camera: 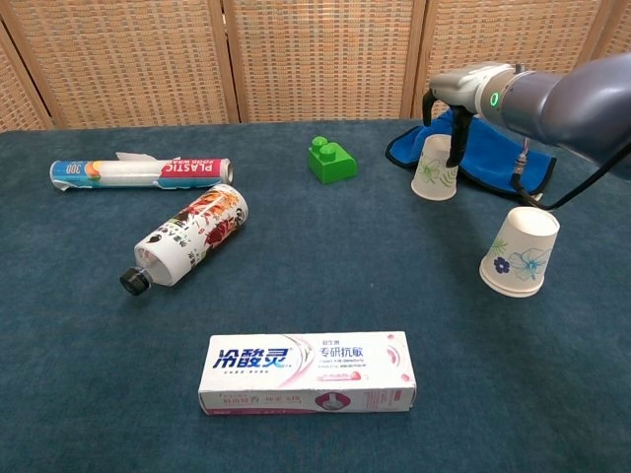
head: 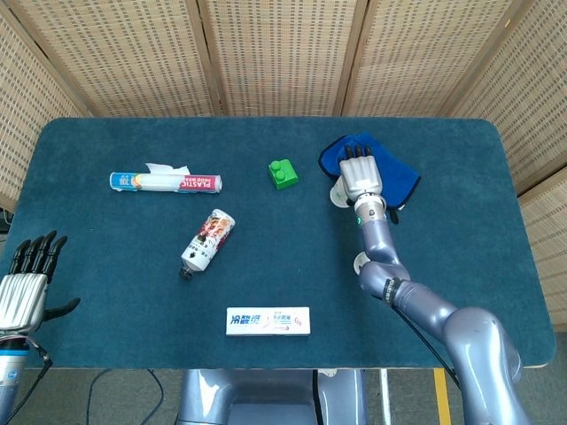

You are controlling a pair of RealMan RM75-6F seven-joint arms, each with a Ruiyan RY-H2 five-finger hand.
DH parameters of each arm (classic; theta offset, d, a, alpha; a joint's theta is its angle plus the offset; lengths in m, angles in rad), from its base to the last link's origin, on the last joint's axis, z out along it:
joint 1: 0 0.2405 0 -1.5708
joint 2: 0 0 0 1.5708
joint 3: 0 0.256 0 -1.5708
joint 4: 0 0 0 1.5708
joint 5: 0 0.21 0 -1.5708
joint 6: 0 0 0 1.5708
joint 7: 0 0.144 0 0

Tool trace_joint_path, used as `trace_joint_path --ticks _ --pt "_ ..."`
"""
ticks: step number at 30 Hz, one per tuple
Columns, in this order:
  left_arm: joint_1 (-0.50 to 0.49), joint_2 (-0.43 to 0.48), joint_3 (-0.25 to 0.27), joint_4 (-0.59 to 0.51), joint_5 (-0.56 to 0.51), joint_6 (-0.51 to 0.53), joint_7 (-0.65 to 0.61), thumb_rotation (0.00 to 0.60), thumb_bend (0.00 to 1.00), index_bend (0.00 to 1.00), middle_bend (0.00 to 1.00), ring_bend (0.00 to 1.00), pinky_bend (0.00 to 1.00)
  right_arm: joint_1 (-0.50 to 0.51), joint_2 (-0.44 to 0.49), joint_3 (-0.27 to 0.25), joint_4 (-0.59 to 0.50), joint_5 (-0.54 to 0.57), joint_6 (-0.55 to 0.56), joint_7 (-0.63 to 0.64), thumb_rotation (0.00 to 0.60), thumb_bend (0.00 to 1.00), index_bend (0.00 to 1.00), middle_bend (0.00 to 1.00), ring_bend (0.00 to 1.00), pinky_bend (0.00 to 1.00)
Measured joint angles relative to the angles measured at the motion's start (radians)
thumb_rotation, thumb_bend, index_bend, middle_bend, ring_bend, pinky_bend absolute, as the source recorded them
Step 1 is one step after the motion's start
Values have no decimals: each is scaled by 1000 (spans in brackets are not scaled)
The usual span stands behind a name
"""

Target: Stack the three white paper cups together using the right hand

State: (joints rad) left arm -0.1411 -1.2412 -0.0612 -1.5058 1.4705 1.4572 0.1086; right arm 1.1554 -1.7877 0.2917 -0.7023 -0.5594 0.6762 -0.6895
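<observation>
Two tapered paper cups (camera: 436, 168) (camera: 521, 252), floral print, inverted.

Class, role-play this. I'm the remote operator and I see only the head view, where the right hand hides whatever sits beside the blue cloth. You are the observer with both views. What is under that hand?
Observer: The chest view shows a leaf-print paper cup standing rim down at the edge of the blue cloth, below the right hand.
Operator: Is it gripped?
Observer: No. One of the dark fingers hangs along the cup's side.
Operator: And the cup my arm mostly hides?
Observer: It is a blue-flower paper cup, also rim down. It stands apart from the first and nearer the robot.
</observation>
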Motion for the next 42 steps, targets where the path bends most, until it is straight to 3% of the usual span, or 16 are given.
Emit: trace_joint_path --ticks 11,17,22,28,34,42 --pt "-7 -11 9 -1 11 -10 18 600 46 0 0 0 0 -11 -73 7 139 -112 -61 127 600 158 558 231 163 165" --pt "-7 -11 9 4 8 -12 11 600 46 0 0 0 0 -13 -78 15 142 -180 -36 167 600 163 586 243 176 180" --pt "-6 -9 8 9 8 -9 -1 600 51 0 0 0 0 -15 -44 26 80 -207 13 169 600 163 575 231 176 180" --pt "-4 -3 9 12 9 -9 -18 600 51 0 0 0 0 -39 59 37 -122 -208 101 99 600 163 549 208 176 180" --pt "-3 1 17 9 19 -8 -28 600 51 0 0 0 0 -83 129 39 -334 -185 315 -46 600 164 560 213 176 178" --pt "-3 3 42 2 59 -10 -37 600 51 0 0 0 0 -185 360 17 -802 -143 463 -177 600 164 566 212 176 176"
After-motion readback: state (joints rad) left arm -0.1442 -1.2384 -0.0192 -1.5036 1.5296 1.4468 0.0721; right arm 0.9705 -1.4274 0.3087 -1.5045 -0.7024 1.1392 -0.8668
